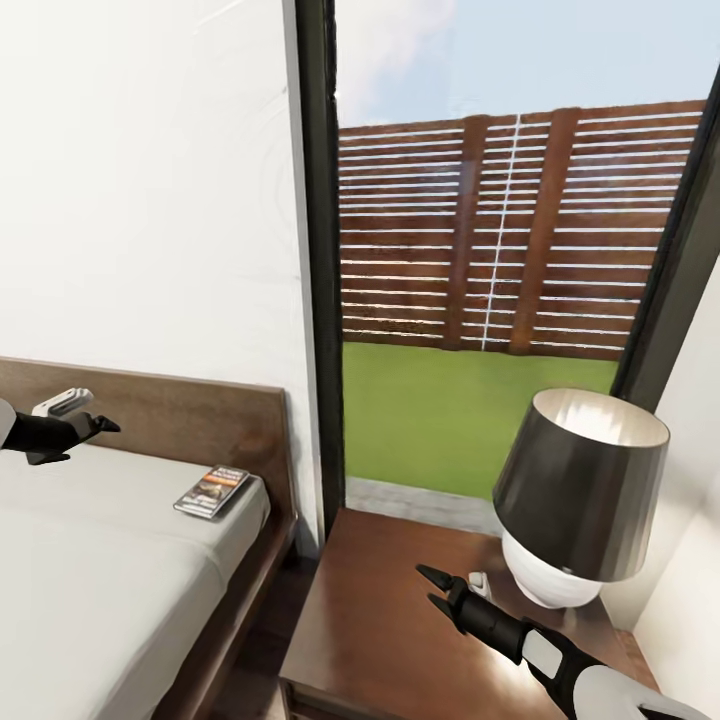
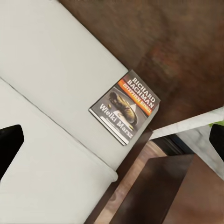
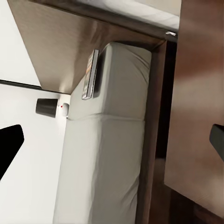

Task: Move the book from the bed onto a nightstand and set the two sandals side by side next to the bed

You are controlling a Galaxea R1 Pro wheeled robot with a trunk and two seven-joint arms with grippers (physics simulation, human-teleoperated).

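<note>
Facing: bed (image 1: pixel 90 560) at the left, nightstand (image 1: pixel 380 610) at the right, tall window (image 1: pixel 500 250) between them showing fence and grass.
Left gripper (image 1: pixel 100 425): hovering over the mattress just in front of the headboard (image 1: pixel 190 415); fingers spread wide, nothing between them.
Right gripper (image 1: pixel 435 585): hovering over the nightstand top, fingers (image 1: pixel 432 575) spread wide, empty.
Book (image 1: pixel 212 491): lying flat, cover up, on the mattress near the corner by the headboard; ahead of the left fingers and below them, apart from them; well apart from the right fingers, across the gap between bed and nightstand.
Book, left wrist view (image 2: pixel 125 107): flat on the grey mattress, close to its edge, between the two dark fingertips (image 2: pixel 8 144) at the picture's sides.
Book, right wrist view (image 3: pixel 91 74): seen edge-on atop the mattress, against the headboard side.
Lamp (image 1: pixel 580 490): dark shade, white base, standing on the nightstand just beyond the right fingers.
Sandals: not located.
</note>
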